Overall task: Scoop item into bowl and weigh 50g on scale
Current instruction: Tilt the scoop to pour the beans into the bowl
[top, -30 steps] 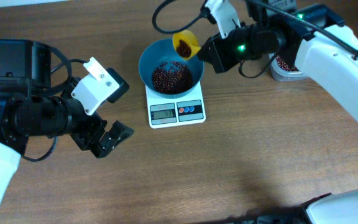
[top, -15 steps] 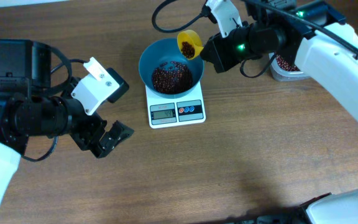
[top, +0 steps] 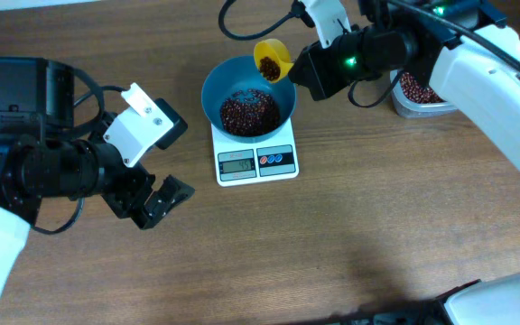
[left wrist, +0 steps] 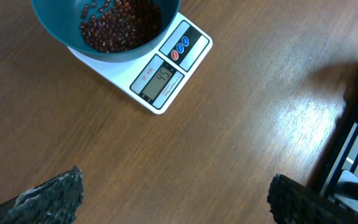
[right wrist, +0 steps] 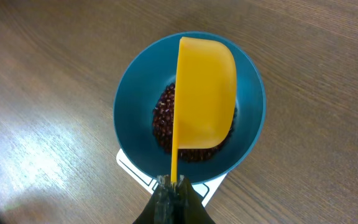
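Currently the right gripper (right wrist: 174, 186) is clamped on the handle of a yellow scoop (top: 272, 60), holding it over the far right rim of the bowl (top: 213, 90). The beans (top: 247, 110) lie heaped in the bowl, which sits on the scale (top: 256, 162). Well left of the scale, the left gripper (top: 152, 203) hangs with its jaws wide apart.
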Robot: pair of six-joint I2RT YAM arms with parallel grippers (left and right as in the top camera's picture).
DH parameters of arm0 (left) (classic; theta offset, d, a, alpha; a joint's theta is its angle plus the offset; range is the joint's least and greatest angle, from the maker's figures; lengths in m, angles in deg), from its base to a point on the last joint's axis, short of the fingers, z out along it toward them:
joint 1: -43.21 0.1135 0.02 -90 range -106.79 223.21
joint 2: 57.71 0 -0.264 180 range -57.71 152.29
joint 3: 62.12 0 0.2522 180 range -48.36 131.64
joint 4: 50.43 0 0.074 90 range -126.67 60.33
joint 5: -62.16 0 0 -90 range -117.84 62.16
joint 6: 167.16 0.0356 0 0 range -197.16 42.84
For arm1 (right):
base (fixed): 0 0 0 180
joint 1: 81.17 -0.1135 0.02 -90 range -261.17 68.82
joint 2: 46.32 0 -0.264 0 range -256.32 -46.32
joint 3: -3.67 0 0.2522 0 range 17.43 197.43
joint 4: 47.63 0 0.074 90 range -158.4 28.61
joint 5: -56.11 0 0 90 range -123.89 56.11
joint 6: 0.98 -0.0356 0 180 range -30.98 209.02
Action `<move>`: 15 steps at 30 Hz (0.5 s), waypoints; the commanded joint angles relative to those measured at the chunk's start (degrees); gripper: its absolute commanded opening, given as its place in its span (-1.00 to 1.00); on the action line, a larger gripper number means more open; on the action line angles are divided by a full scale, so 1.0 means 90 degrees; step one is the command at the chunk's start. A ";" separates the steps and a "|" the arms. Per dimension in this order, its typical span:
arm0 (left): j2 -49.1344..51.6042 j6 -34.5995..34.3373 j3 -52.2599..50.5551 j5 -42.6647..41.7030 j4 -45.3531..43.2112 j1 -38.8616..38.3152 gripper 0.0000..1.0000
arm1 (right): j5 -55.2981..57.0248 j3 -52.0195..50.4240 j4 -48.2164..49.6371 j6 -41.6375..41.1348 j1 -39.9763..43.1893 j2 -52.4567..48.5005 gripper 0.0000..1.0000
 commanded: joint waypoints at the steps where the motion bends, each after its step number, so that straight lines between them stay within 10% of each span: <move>1: 0.0005 -0.0085 0.0053 -0.0112 -0.0007 -0.0022 0.98 | -0.0063 0.0083 0.0005 -0.0029 -0.0068 -0.0051 -0.92; 15: 0.0005 -0.0085 0.0053 -0.0112 -0.0005 -0.0022 0.98 | 0.0104 0.0151 -0.0306 -0.0027 -0.0182 -0.0153 -0.92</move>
